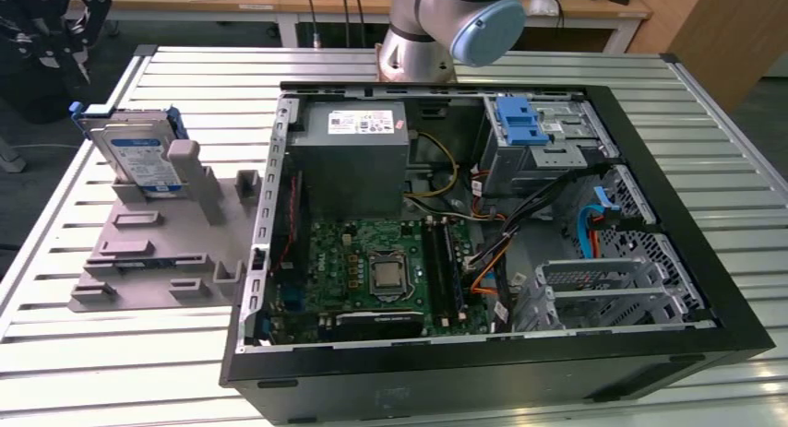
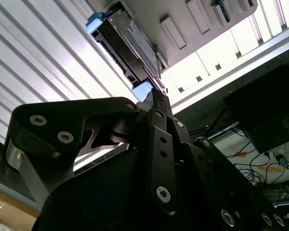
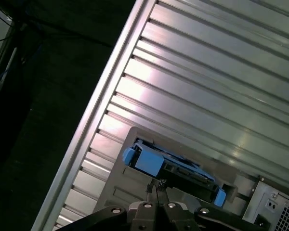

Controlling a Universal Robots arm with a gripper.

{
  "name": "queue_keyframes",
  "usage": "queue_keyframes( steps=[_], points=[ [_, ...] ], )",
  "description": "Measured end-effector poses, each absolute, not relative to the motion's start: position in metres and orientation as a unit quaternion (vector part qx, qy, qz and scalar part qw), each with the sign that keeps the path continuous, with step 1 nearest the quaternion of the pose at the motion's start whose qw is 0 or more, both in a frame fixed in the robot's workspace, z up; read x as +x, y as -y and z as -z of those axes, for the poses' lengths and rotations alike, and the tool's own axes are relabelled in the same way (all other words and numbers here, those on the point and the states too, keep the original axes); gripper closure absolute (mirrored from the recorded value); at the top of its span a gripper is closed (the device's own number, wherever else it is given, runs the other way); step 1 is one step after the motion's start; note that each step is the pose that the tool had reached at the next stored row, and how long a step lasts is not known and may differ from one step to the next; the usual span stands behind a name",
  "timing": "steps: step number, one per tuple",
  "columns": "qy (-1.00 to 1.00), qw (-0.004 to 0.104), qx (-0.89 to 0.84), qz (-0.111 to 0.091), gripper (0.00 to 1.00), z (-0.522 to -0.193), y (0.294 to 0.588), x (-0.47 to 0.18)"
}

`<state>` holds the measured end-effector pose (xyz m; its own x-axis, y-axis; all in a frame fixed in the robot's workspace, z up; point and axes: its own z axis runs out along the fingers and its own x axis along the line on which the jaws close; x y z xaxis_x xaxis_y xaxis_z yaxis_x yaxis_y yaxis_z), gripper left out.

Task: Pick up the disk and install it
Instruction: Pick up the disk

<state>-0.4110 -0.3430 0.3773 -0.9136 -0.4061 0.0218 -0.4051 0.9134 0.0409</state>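
The disk [image 1: 138, 155] stands on edge in a grey holder [image 1: 161, 252] on the slatted table, at the exterior view's left. It is silver with a blue-and-white label and blue side rails. My gripper [image 1: 52, 41] hangs above and behind it, at the far left corner. In both wrist views the black fingers meet at their tips with nothing between them. The gripper [image 3: 155, 185] points at the disk [image 3: 173, 166] from a short distance without touching it. In the second wrist view the gripper [image 2: 156, 96] sits just short of the disk [image 2: 127, 45].
An open computer case [image 1: 493, 215] lies on the table at the exterior view's right. Inside are a grey power supply [image 1: 357, 160], a motherboard [image 1: 376, 270] and a metal drive cage with a blue latch [image 1: 527, 121]. The table edge [image 3: 106, 96] runs close beside the holder.
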Motion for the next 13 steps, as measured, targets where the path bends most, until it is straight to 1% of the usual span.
queue_keyframes(
  steps=[13],
  points=[
    [0.962, 0.016, 0.272, 0.017, 0.89, -0.3773, 0.3429, -0.411]
  ],
)
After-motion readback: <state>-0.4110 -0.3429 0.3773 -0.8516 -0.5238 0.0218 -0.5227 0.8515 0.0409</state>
